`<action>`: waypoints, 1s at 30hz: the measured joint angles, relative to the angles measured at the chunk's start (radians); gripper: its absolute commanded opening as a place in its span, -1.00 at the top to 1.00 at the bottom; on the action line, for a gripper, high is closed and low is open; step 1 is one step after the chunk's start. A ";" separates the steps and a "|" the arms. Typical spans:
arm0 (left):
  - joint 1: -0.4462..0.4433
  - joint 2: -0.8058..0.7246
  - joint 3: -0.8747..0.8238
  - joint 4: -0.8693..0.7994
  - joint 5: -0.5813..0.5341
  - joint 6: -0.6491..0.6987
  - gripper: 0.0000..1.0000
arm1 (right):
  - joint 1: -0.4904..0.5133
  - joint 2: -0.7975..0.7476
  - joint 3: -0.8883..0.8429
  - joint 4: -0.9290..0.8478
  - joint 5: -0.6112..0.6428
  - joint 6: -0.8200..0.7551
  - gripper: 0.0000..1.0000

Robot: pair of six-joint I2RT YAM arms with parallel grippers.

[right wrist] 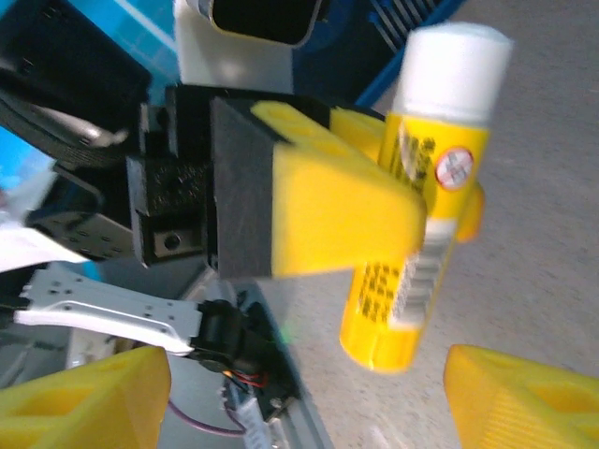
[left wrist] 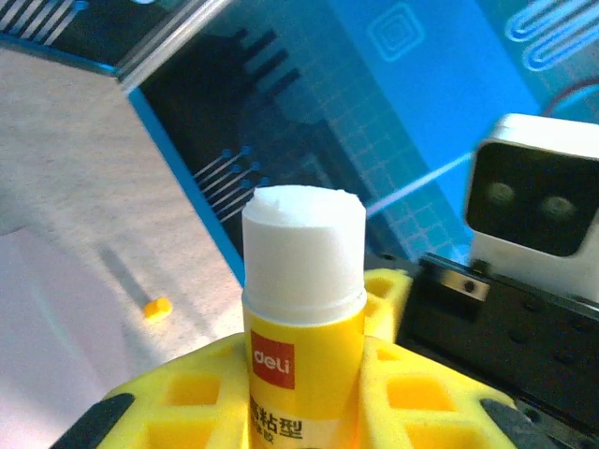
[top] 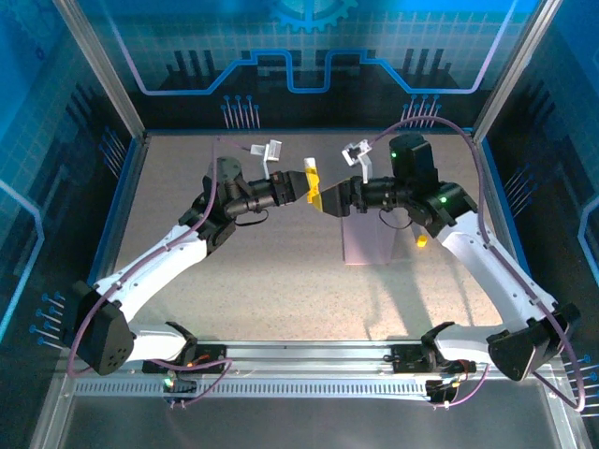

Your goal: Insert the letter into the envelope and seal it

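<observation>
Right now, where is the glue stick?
The glue stick hangs mid-air at centre in the top view, clamped in the left gripper, beside the open right gripper.

Table (top: 234, 281): speckled beige-grey top, flat, mostly bare. Envelope (top: 370, 245): pale pink sheet, lies flat on top at about 3 o'clock from table centre, its 12 o'clock end hidden. Small yellow piece (top: 421, 241), possibly cap: on bare top at 3 o'clock of envelope, near its edge, apparently not touching.
</observation>
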 measured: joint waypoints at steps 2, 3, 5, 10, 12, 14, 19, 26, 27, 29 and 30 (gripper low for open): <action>0.000 0.003 0.013 -0.040 -0.045 0.000 1.00 | 0.018 -0.003 0.005 -0.049 0.071 -0.021 -0.28; 0.000 0.003 0.017 -0.052 -0.068 -0.001 1.00 | 0.037 -0.001 0.006 -0.072 0.116 -0.030 -0.18; 0.000 0.003 0.021 -0.067 -0.107 -0.009 1.00 | 0.080 0.014 0.015 -0.109 0.200 -0.041 -0.08; -0.001 0.003 0.022 -0.087 -0.171 -0.017 1.00 | 0.179 0.076 0.037 -0.134 0.381 -0.048 0.03; -0.002 0.003 0.022 -0.089 -0.183 -0.024 1.00 | 0.196 0.097 0.047 -0.134 0.431 -0.048 0.06; -0.004 0.003 0.022 -0.092 -0.191 -0.031 1.00 | 0.204 0.116 0.067 -0.132 0.465 -0.048 0.07; -0.006 0.003 0.022 -0.091 -0.198 -0.039 1.00 | 0.209 0.141 0.100 -0.109 0.506 -0.045 0.13; -0.007 0.003 0.022 -0.084 -0.198 -0.049 1.00 | 0.209 0.172 0.105 -0.068 0.518 -0.032 0.24; -0.007 0.003 0.022 -0.084 -0.198 -0.051 1.00 | 0.209 0.177 0.105 -0.064 0.517 -0.030 0.27; -0.007 0.003 0.022 -0.084 -0.201 -0.057 1.00 | 0.212 0.187 0.105 -0.057 0.514 -0.026 0.35; -0.007 0.003 0.021 -0.084 -0.202 -0.058 1.00 | 0.213 0.188 0.105 -0.054 0.513 -0.025 0.41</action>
